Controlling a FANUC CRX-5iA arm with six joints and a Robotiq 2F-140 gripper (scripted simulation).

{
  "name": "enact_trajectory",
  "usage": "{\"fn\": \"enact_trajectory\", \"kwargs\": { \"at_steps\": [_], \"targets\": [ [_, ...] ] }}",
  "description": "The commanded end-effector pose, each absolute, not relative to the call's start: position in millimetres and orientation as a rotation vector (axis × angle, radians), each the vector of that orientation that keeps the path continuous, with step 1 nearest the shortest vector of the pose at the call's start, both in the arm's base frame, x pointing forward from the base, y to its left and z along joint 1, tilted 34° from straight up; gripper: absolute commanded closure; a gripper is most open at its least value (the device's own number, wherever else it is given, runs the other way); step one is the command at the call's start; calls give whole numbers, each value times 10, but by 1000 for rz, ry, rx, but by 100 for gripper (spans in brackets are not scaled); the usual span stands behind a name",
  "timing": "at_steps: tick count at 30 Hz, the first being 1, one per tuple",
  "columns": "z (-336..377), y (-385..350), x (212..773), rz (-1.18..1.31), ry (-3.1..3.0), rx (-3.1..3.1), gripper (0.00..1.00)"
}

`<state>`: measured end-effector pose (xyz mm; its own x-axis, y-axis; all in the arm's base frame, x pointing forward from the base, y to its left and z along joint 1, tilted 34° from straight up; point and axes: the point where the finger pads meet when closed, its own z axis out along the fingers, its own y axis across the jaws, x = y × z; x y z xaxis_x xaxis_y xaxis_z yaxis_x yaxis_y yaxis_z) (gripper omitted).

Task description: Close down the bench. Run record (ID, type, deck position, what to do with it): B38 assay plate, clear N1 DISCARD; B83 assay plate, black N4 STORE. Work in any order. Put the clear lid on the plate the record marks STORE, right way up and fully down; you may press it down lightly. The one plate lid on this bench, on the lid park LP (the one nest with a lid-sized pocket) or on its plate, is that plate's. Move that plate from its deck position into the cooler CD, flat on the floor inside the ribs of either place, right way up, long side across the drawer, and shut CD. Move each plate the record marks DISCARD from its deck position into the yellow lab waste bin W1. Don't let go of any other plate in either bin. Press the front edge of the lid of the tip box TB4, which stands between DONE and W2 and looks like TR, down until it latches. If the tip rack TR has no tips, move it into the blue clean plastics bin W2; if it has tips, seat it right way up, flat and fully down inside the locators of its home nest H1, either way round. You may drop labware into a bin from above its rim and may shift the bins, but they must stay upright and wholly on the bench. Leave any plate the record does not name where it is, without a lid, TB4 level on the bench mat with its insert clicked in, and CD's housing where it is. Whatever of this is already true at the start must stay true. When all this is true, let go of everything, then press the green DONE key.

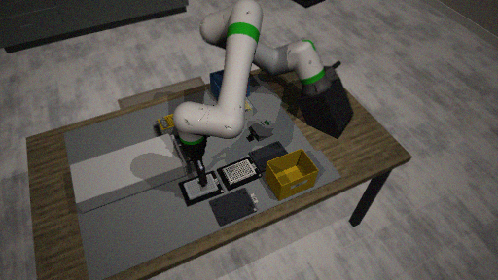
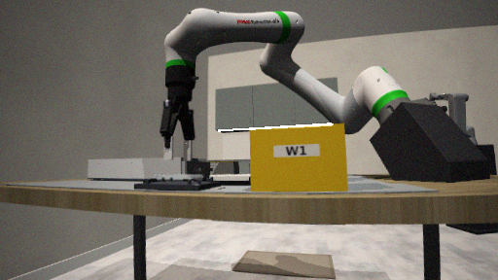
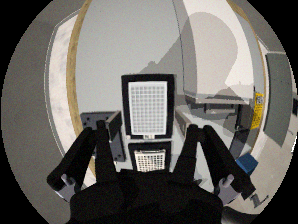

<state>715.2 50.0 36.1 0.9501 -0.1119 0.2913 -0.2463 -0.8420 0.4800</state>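
Observation:
My gripper is open and empty. It hangs straight down a little above a pale, clear-looking assay plate in its black nest; in the side view its fingertips are above the deck. In the wrist view the fingers frame this plate. A second plate with white wells in a black frame sits in the nest to the right, and shows in the wrist view. The yellow bin W1 stands right of that. I cannot tell where the clear lid is.
The white cooler CD lies left of the gripper. A dark nest sits near the front edge, another dark nest behind W1. A yellow rack, a grey tip box and the blue bin W2 are at the back.

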Motion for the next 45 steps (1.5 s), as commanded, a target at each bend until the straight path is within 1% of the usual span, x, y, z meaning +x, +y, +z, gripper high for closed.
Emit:
{"fn": "enact_trajectory", "kwargs": {
  "at_steps": [1,45],
  "targets": [
    [337,486,7159,344,-254,2570,34],
    [-61,233,7252,344,-254,2570,34]
  ]
}}
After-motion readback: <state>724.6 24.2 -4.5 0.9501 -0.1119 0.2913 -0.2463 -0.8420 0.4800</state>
